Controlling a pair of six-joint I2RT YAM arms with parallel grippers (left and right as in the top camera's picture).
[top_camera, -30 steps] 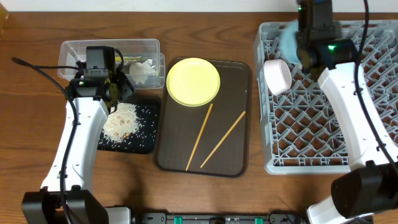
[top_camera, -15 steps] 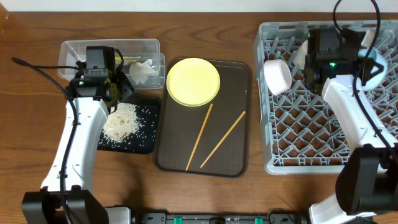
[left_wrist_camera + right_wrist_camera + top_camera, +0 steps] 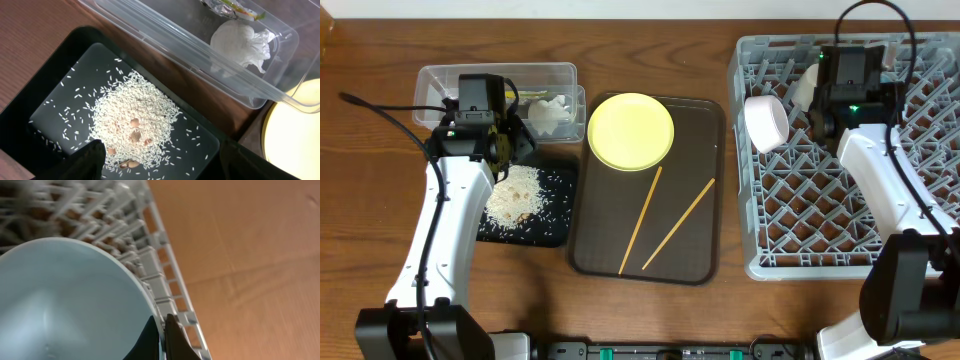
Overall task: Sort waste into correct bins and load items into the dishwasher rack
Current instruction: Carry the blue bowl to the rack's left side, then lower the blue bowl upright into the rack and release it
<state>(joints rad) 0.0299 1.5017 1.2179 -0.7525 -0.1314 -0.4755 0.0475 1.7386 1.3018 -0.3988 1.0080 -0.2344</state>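
Observation:
My right gripper is shut on the rim of the light-blue bowl, at the edge of the grey dishwasher rack. In the overhead view it is over the rack's back part and hides the bowl. A white-pink bowl and a small pale cup stand in the rack. My left gripper is open and empty above the rice in the black tray. The clear tub holds the tissue and the wrapper.
The dark-brown serving tray lies in the middle with the yellow plate and two chopsticks on it. Bare wooden table lies in front and beyond the rack's edge.
My right arm has swung over the rack's back part with the light-blue bowl, which went from left to right and now sits hidden under the wrist. My left arm has not moved.

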